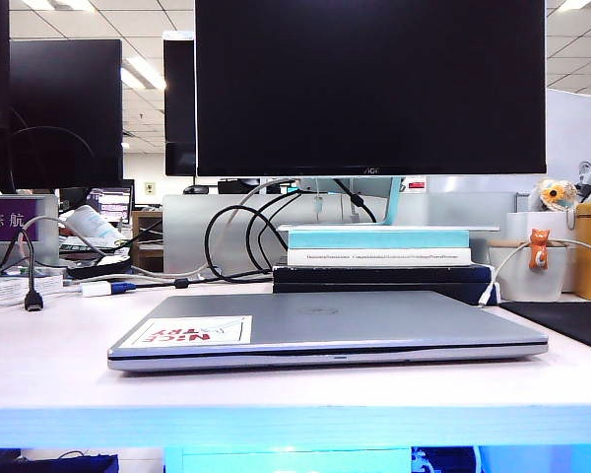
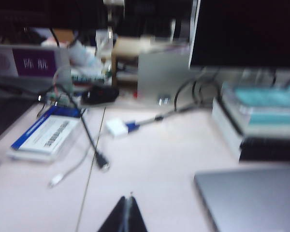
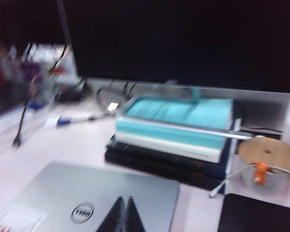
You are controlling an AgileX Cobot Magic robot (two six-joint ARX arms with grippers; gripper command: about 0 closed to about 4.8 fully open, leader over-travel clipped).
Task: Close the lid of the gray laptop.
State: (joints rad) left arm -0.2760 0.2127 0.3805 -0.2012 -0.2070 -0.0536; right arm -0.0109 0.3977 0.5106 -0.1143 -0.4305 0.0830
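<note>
**Operator:** Where's the gray laptop (image 1: 327, 331) and how would it handle?

**Spotter:** You have it at 6 o'clock in the exterior view, flat on the table (image 1: 49, 365) in front of the stacked books (image 1: 379, 258). The lid (image 1: 355, 317) is already down on the base, sticker (image 1: 191, 330) up. I'd judge the lid thin, stiff, smooth and a bit slippery; if you must touch it, press gently near the middle of the front edge, not a corner.

**Operator:** Grippers?

**Spotter:** Your left gripper (image 2: 127, 212) hangs over bare table at the laptop's 9 o'clock, fingers together on nothing. Your right gripper (image 3: 124, 212) hovers in front of the laptop, fingers also together, holding nothing.

**Operator:** Counts?

**Spotter:** One laptop, one lid, one sticker, two grippers. The stack looks like about three books, under the big monitor (image 1: 370, 87).
</note>
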